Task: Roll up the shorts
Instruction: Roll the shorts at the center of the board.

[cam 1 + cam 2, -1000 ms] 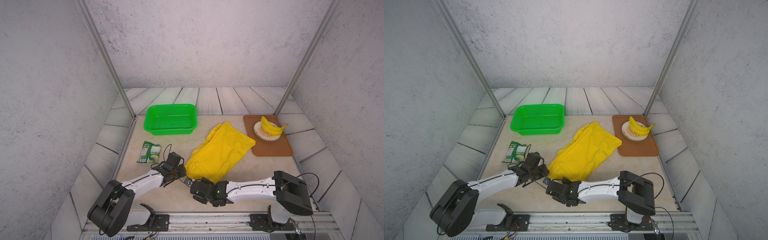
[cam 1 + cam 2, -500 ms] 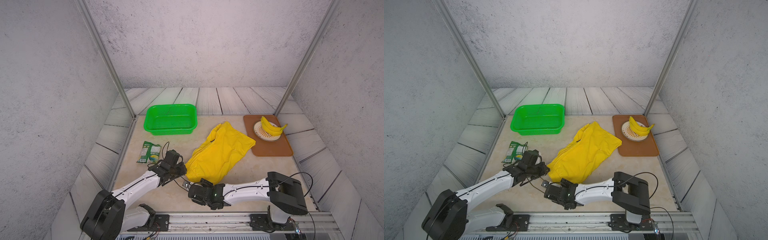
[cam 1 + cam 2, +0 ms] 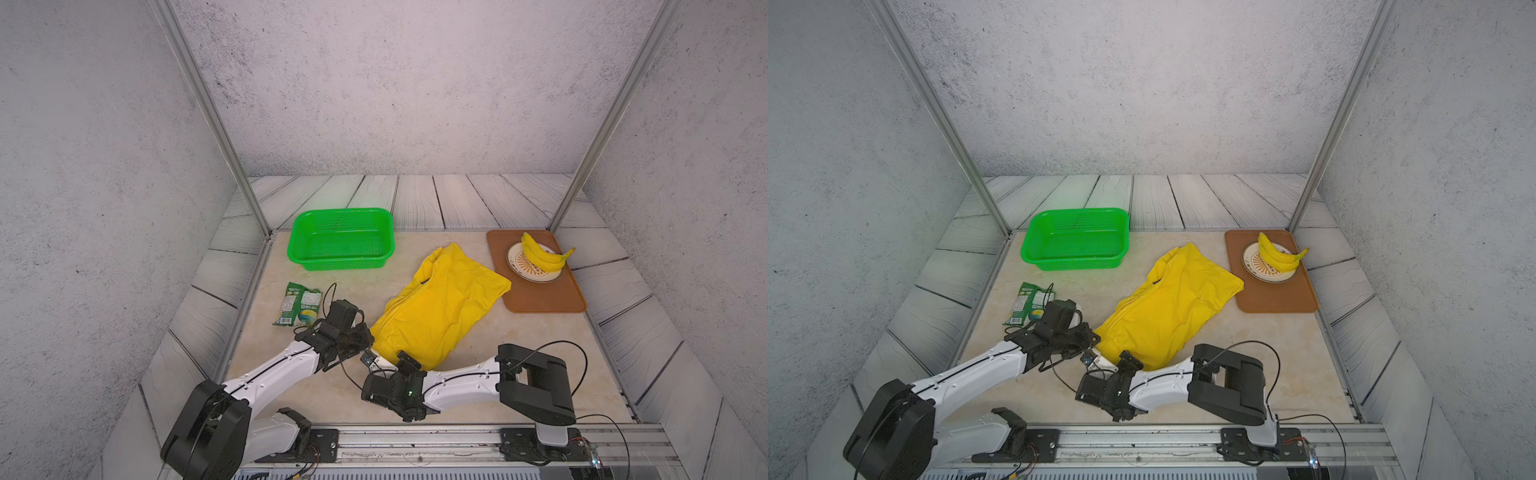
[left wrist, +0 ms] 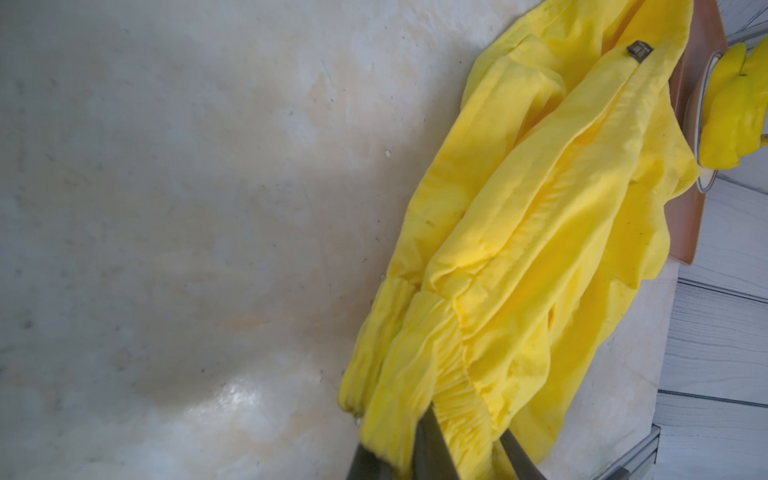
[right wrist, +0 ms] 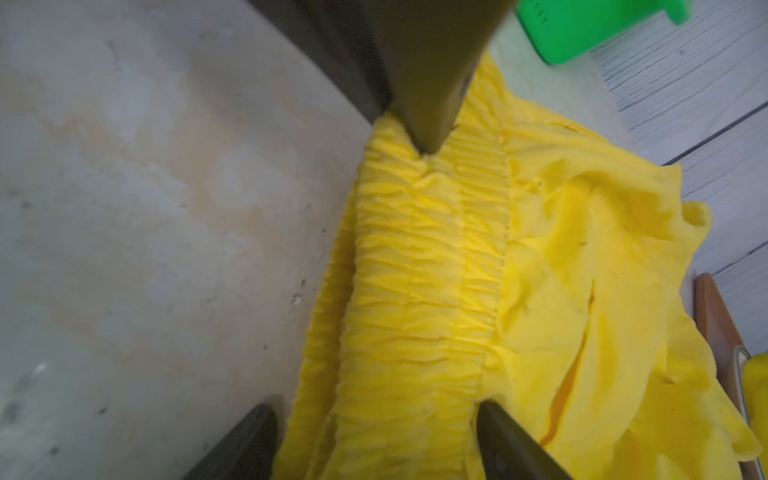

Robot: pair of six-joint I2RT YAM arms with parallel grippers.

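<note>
The bright yellow shorts (image 3: 440, 311) (image 3: 1171, 307) lie crumpled in the middle of the table, with the gathered waistband (image 5: 428, 270) at the near end. My left gripper (image 3: 365, 338) (image 3: 1094, 338) (image 4: 467, 419) is shut on the waistband's left corner, and its dark fingers (image 5: 424, 83) pinch the elastic. My right gripper (image 3: 390, 361) (image 3: 1108, 360) (image 5: 374, 407) is open. One finger is on the bare table beside the waistband and the other is on the fabric, so the jaws straddle the elastic band without closing on it.
At the back left stands a green basket (image 3: 340, 241). Left of my left wrist lies a green snack packet (image 3: 297, 303). A brown tray (image 3: 536, 299) at the right carries a plate with bananas (image 3: 540, 253), and the shorts' far edge touches the tray.
My right gripper has shifted a little forward, up to the waistband's near end. Its jaws spread wide, then narrowed somewhat. My left gripper has kept its hold on the waistband corner.
</note>
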